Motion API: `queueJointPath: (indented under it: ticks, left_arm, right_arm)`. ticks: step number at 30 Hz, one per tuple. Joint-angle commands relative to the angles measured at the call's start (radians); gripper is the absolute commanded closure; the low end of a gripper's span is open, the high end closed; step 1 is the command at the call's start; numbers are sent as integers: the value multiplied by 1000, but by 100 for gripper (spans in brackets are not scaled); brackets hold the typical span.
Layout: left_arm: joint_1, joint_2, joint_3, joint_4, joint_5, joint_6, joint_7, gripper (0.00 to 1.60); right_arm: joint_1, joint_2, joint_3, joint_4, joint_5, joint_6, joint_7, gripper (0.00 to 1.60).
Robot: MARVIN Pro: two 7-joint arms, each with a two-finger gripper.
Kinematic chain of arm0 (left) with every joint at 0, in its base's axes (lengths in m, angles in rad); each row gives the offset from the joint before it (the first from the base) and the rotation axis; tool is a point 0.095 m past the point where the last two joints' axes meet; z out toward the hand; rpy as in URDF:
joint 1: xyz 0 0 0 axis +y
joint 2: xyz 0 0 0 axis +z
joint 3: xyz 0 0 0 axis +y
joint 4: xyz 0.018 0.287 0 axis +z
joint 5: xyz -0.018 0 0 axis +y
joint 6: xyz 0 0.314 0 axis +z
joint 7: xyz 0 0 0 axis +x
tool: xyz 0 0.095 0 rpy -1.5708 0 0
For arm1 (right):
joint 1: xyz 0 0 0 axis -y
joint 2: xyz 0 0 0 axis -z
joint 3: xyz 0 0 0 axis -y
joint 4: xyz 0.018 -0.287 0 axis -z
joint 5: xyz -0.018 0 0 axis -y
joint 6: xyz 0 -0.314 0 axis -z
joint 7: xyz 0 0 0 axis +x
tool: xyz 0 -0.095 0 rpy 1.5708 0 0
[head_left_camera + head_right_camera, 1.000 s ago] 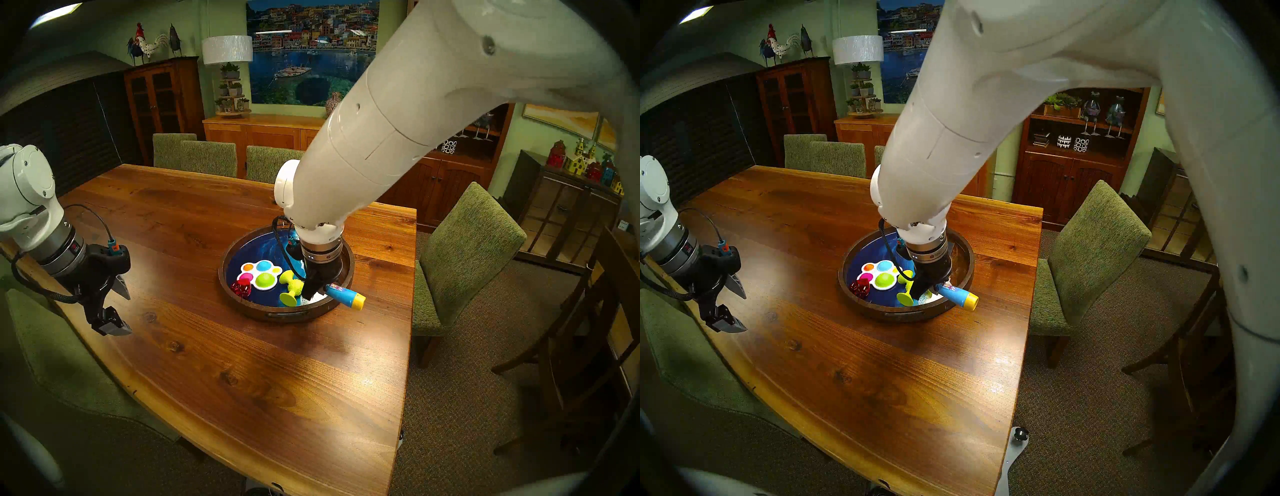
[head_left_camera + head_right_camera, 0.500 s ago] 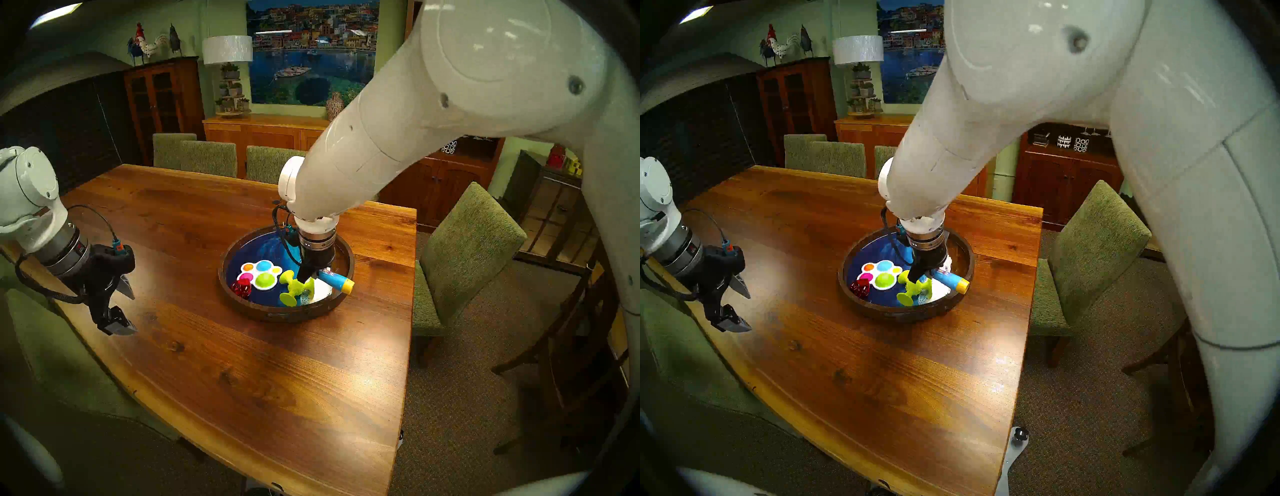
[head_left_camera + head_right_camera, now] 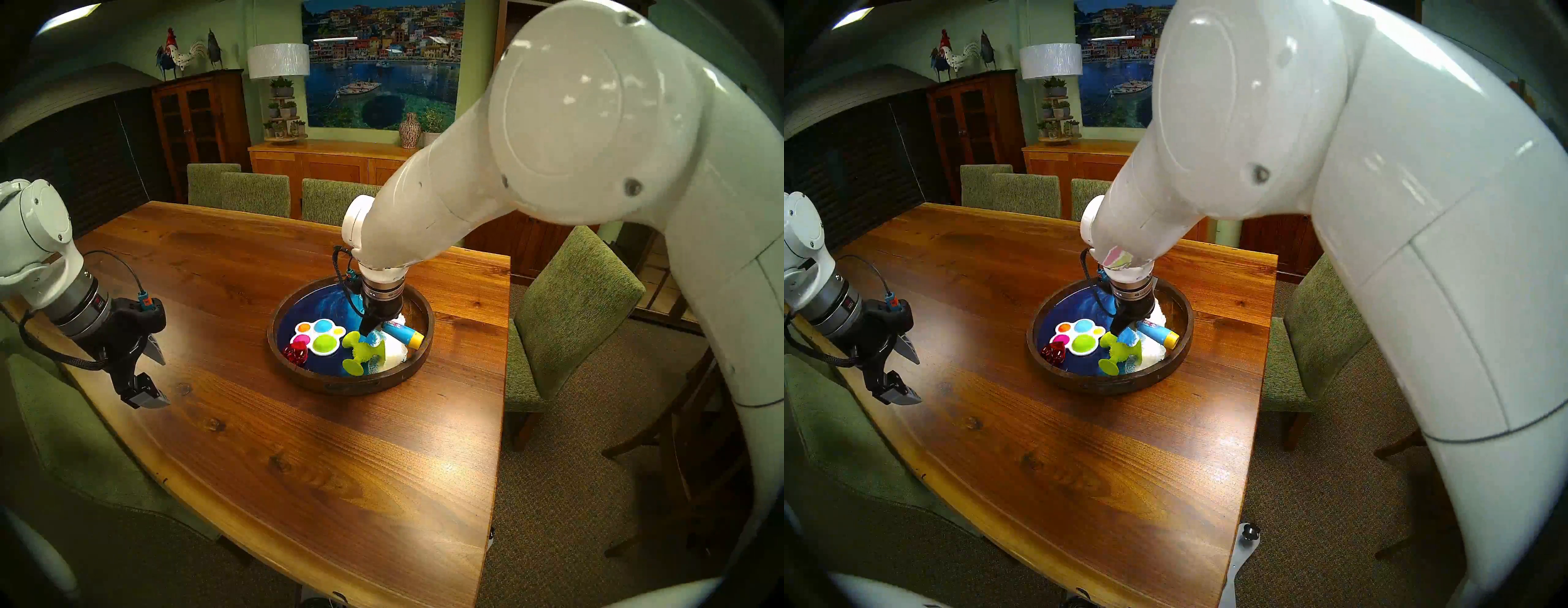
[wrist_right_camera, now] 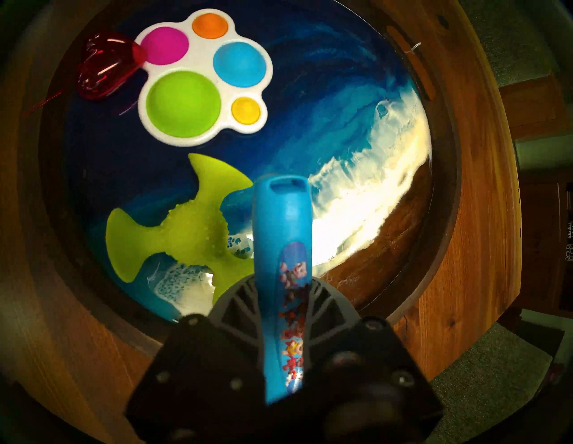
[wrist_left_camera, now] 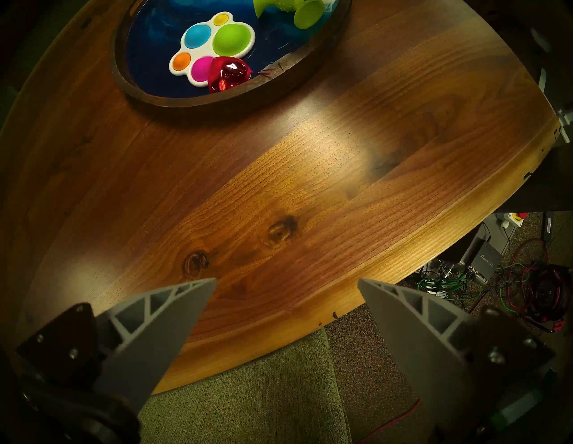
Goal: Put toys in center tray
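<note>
right gripper point(image 3: 368, 330) is clamped on the blue plastic tube with a yellow cap point(image 3: 403, 333), gripping it near its flat blue end so the capped end sticks out sideways over the right part of the round dark-wood tray with a glossy blue-and-white wave bottom point(image 3: 418, 361). the tube hangs low inside the rim, over the white foam patch, apparently kept clear of the toys already lying there; whether it touches the bottom i cannot tell. in the tray: white paw-shaped pad with coloured bubbles point(image 3: 319, 337) lying flat toward the left, red translucent faceted piece point(image 3: 295, 353) touching the pad's edge by the rim, lime-green three-armed suction-cup toy point(image 3: 361, 354) just beside the tube's blue end. judgement: last toy, placed in the free right portion so it settles without knocking the green one. left gripper point(image 3: 148, 371) is spread wide and holds nothing, parked above the wooden table point(image 3: 297, 446) well apart from the tray, out of the working arm's way.
</note>
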Motion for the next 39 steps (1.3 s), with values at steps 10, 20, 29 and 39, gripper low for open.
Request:
queueJointPath:
  ticks: [10, 20, 29, 39]
  left_arm:
    - [-17, -5, -20, 16, -9, -1, 2, 0]
    - [-18, -5, -23, 20, -15, -2, 0, 0]
    - [-19, -8, -30, 20, -15, -5, -10, 0]
    - [-10, -5, -53, 15, -9, -9, -27, 0]
  right_arm:
    - [-164, -16, -59, 231, -35, 9, 10, 99]
    - [-231, -14, -101, 362, -56, 52, 55, 0]
    - [-242, -17, -133, 446, -81, 120, 126, 0]
    - [-201, -23, -172, 518, -123, 241, 288, 0]
